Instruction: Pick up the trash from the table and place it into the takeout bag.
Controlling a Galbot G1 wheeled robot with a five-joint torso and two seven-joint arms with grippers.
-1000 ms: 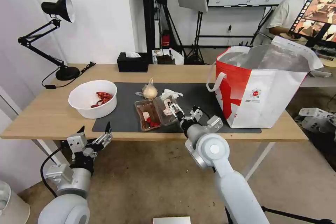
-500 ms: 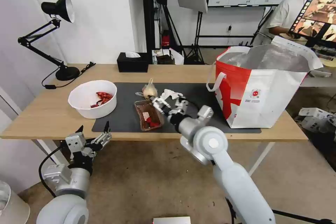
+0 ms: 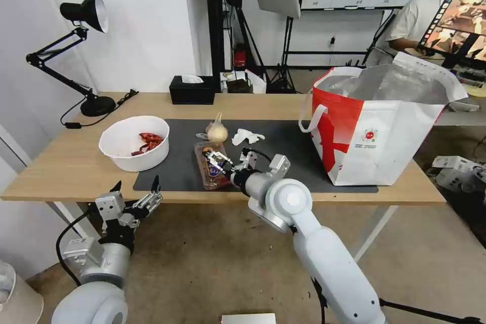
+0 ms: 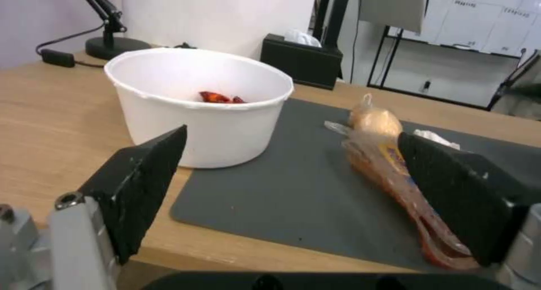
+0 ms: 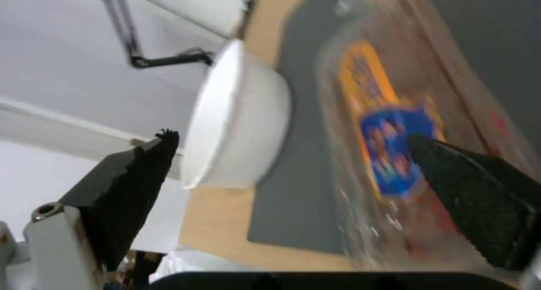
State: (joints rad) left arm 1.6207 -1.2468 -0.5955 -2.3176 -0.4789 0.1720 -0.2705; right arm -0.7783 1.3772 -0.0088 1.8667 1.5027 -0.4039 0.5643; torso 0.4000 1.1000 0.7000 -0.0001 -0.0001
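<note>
The clear plastic tray point(image 3: 208, 181) lies on the dark mat point(image 3: 172, 174) of the table point(image 3: 66, 162), folded shut, a printed label on top point(image 5: 389, 154). My right gripper point(image 3: 216, 158) is open, low over the tray, its fingers spread across the lid point(image 5: 290, 140). The knotted bag point(image 3: 216, 133) and the crumpled tissue point(image 3: 245, 136) lie just behind it. The white bowl point(image 3: 134, 143) with red scraps stands at the mat's left edge. The takeout bag point(image 3: 385, 131) stands open at the right. My left gripper point(image 3: 136, 201) is held open above table height, just in front of the table's front edge, facing the bowl point(image 4: 203, 108).
A black tissue box point(image 3: 192, 90) sits at the table's back edge and a black desk lamp point(image 3: 83, 12) at its back left corner. Stands and a panel rise behind the table. A seated person and a monitor point(image 3: 458, 10) are at the back right.
My right gripper has swept left across the mat and the tray's right half now lies folded over its left half. The tissue has come into full sight. The left arm has stayed put.
</note>
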